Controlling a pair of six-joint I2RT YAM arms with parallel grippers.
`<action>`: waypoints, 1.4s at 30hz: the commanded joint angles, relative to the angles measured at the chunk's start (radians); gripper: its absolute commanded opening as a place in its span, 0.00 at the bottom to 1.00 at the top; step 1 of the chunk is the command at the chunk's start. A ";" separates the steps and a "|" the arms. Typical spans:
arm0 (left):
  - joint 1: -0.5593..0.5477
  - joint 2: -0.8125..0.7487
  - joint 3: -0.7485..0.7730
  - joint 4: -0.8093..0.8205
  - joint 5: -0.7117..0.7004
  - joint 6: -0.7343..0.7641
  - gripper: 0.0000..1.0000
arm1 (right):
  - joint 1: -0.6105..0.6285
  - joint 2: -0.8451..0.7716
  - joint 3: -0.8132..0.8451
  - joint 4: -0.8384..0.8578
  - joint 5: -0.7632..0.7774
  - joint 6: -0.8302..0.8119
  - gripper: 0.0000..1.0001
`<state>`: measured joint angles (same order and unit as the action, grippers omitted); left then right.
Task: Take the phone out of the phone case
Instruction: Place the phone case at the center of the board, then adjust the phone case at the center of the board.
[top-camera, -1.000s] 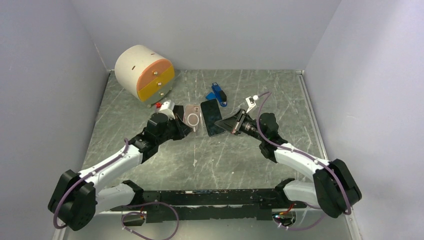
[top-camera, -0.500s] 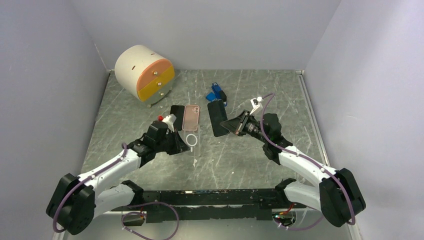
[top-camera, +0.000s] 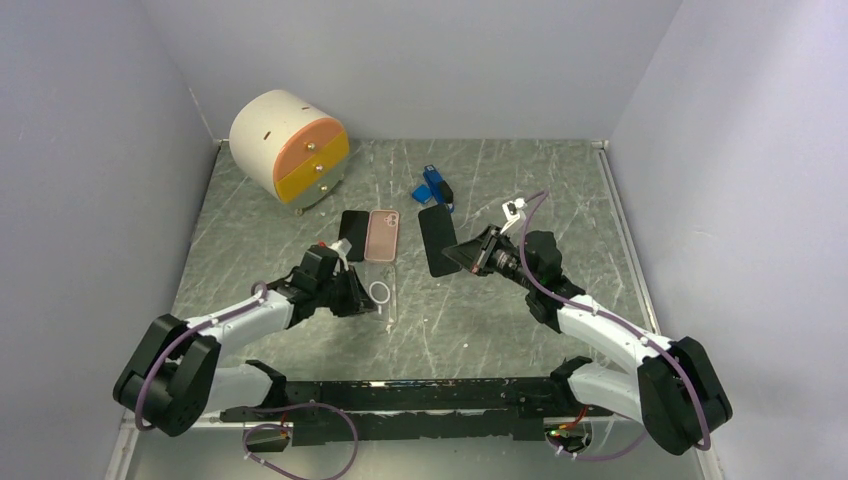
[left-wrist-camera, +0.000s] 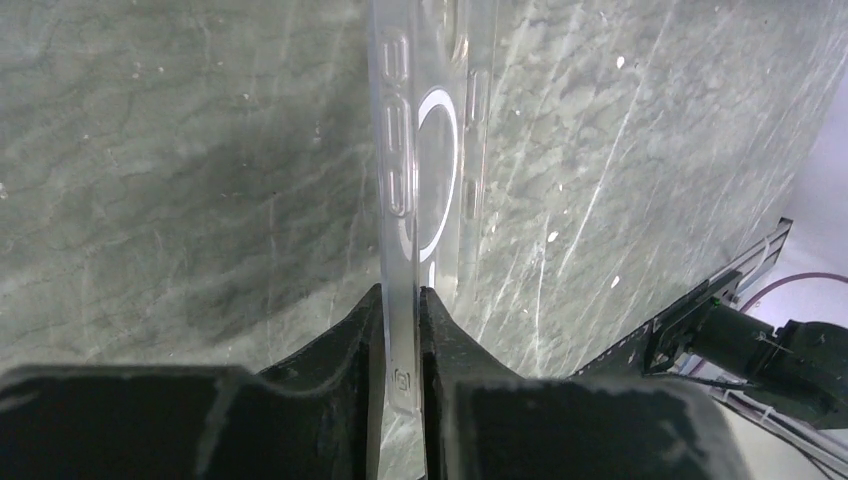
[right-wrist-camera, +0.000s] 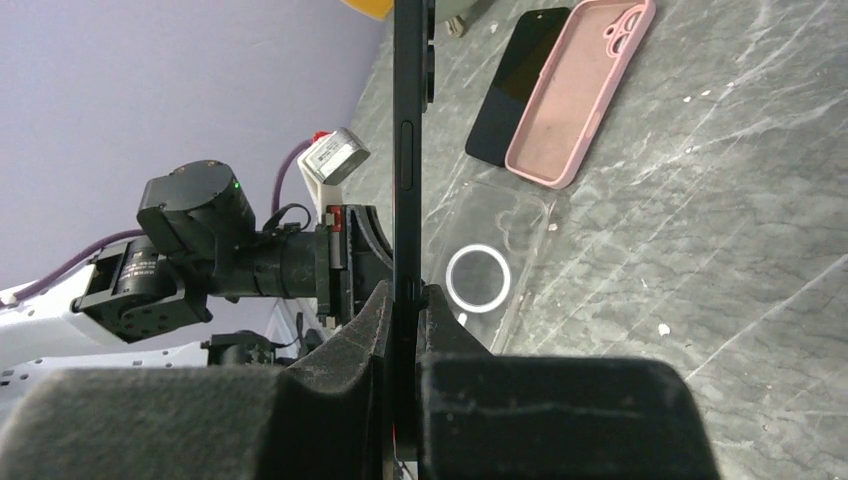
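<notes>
The black phone (top-camera: 437, 240) is out of its case, held flat above the table by my right gripper (top-camera: 468, 254), which is shut on its lower end; the right wrist view shows it edge-on (right-wrist-camera: 408, 120) between the fingers. The clear case (top-camera: 382, 295) with a white ring lies low at the table, left of and apart from the phone. My left gripper (top-camera: 358, 295) is opening around its near edge, seen in the left wrist view (left-wrist-camera: 425, 170). The case also shows in the right wrist view (right-wrist-camera: 485, 270).
A pink case (top-camera: 381, 235) and a second dark phone (top-camera: 351, 224) lie side by side behind the clear case. A blue and black object (top-camera: 434, 186) lies further back. A round white drawer unit (top-camera: 288, 145) stands at the back left.
The phone and clear case have come apart. My left gripper drew the case toward the near left. My right gripper lowered the phone and held it to the right.
</notes>
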<state>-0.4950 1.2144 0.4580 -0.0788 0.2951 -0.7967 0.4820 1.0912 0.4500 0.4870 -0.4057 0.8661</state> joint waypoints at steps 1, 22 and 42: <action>0.014 0.018 -0.003 0.052 0.033 0.009 0.26 | -0.002 -0.037 0.003 0.101 0.019 -0.010 0.00; 0.009 0.000 0.063 -0.124 -0.222 0.118 0.46 | -0.002 0.018 -0.002 0.175 -0.021 0.029 0.00; -0.157 0.115 0.188 -0.228 -0.462 0.166 0.35 | -0.002 0.024 0.004 0.166 -0.022 0.021 0.00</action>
<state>-0.6312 1.3121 0.6060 -0.2810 -0.1001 -0.6495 0.4820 1.1381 0.4374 0.5503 -0.4206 0.8856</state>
